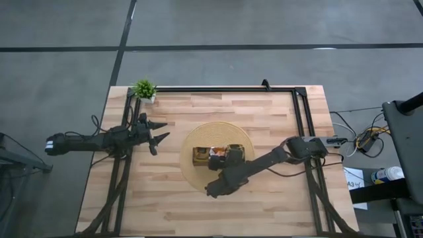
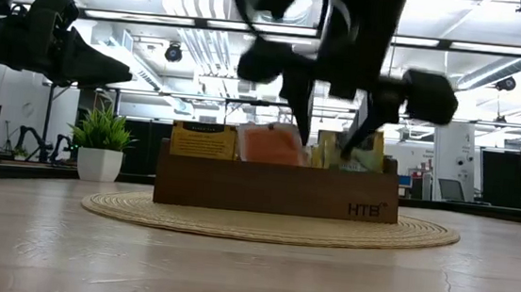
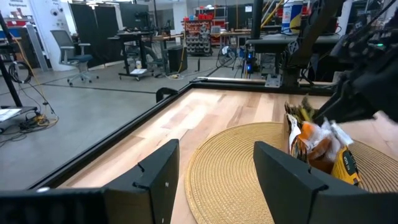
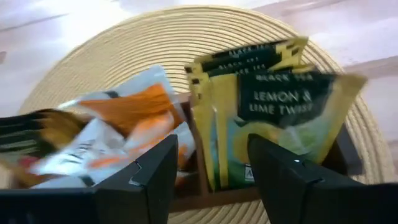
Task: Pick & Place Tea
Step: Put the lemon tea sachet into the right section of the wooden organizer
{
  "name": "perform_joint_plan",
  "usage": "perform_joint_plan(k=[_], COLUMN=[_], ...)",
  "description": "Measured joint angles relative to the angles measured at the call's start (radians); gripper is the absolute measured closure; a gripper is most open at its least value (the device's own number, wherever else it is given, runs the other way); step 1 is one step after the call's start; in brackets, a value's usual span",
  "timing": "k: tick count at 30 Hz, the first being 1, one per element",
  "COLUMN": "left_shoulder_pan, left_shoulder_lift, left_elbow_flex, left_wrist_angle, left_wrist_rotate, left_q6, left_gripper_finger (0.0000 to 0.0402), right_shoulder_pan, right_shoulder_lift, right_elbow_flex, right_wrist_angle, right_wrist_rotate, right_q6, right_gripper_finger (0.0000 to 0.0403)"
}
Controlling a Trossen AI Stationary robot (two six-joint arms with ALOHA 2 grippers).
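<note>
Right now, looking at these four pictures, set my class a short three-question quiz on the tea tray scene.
1. True or false: the wooden tray stands on a round woven mat.
2. Which gripper hangs over the tea sachets: A left, B right?
3. What stands at the table's far left corner?

Key: 1 true. 2 B, the right gripper, fingers open; the left gripper waits open beside the mat. 3 A small potted plant.

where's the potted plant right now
In the high view the potted plant stands at the table's far left corner, just beyond the left end effector and apart from the round woven mat.
</note>
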Motion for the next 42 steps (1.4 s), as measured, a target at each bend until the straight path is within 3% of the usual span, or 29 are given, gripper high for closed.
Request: perform_joint_plan(k=[7,21,25,30,35,42], left_shoulder_pan=[0.000,-0.001,-0.001,-0.001,-0.001,-0.001], left_shoulder_lift=[0.000,0.000,0.000,0.000,0.000,0.000], left_elbow_flex=[0.000,0.000,0.000,0.000,0.000,0.000], left_wrist_angle=[0.000,0.000,0.000,0.000,0.000,0.000], left_wrist_rotate=[0.000,0.000,0.000,0.000,0.000,0.000], left_q6=[0.000,0.000,0.000,0.000,0.000,0.000], left_gripper_finger=[0.0199,0.0199,0.0199,0.0199,0.0199,0.0199], right_shoulder_pan=[-0.020,-0.004,-0.005,-0.005,-0.001,-0.008], right_shoulder_lift=[0.015,-0.016,-0.018,-0.018,-0.021,-0.017], right_elbow_flex=[-0.041,0.083,0.091,0.088,0.088,0.070], right_wrist_angle=[0.012,0.008,0.005,-0.014,-0.049,-0.127], right_wrist_rotate=[-0.080,0.097,0.106,0.117,0.221,0.229], right_q6=[0.012,-0.085,-0.109,-0.104,-0.086,-0.023], right_gripper_finger=[0.0209,0.0209,0.0209,0.0209,0.0209,0.0209])
